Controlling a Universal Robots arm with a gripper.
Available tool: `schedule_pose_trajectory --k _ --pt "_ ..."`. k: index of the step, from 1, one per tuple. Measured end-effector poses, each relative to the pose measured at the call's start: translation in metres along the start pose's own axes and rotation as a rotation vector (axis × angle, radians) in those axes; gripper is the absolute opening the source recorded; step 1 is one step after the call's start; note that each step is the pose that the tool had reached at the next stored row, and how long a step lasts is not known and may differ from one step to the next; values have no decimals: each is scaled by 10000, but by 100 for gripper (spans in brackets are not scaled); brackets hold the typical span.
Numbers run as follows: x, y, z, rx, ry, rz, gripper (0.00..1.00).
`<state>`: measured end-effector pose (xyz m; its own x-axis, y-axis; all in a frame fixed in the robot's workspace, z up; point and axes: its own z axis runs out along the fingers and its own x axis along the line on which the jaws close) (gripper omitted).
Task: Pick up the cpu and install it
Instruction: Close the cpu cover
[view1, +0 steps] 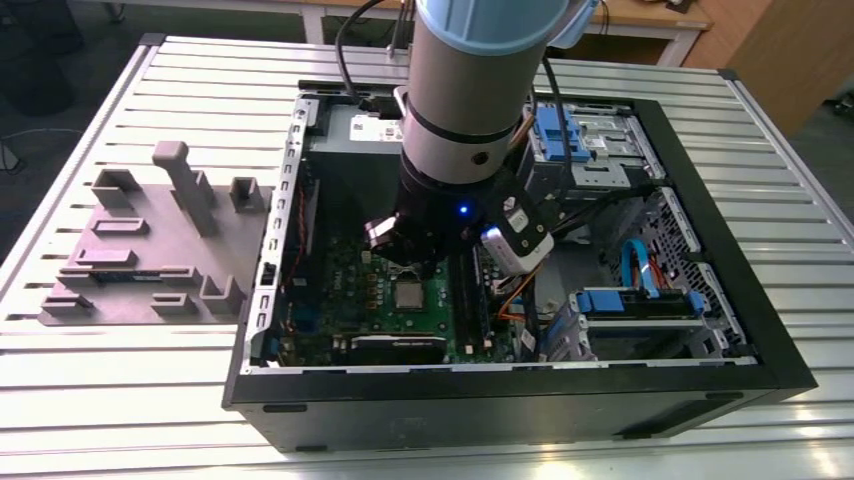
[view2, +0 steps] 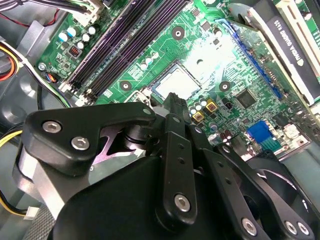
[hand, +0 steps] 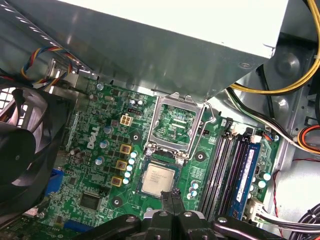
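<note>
The cpu (hand: 159, 180), a small square chip with a pale silver top, lies flat in its socket on the green motherboard (hand: 95, 150). The socket's metal frame (hand: 175, 125) stands flipped open beside it. My gripper (hand: 172, 197) hovers just above the chip's edge with its black fingers closed together and nothing between them. In the second wrist view the fingertips (view2: 174, 100) point at the cpu (view2: 177, 82). In the exterior view the gripper (view1: 404, 268) reaches down into the open computer case, right over the cpu (view1: 404, 293).
A large grey power supply box (hand: 165, 40) overhangs the board. A black fan (hand: 25, 145), memory slots (hand: 225, 165) and loose cables (hand: 280, 85) flank the socket. Blue drive bays (view1: 627, 300) fill the case's right side. A grey fixture tray (view1: 147, 250) lies on the table.
</note>
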<state>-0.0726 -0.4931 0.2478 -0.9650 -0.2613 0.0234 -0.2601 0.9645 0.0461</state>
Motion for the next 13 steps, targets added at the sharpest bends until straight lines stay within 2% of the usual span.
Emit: schedule_pose_trajectory --k 5,9,10,13 --pt "0 0 0 1 3 -56 10" --pt "-1 -1 8 17 34 -725 10" --pt "-12 -3 9 17 37 -816 10" --pt "-114 -27 19 -7 33 -830 10"
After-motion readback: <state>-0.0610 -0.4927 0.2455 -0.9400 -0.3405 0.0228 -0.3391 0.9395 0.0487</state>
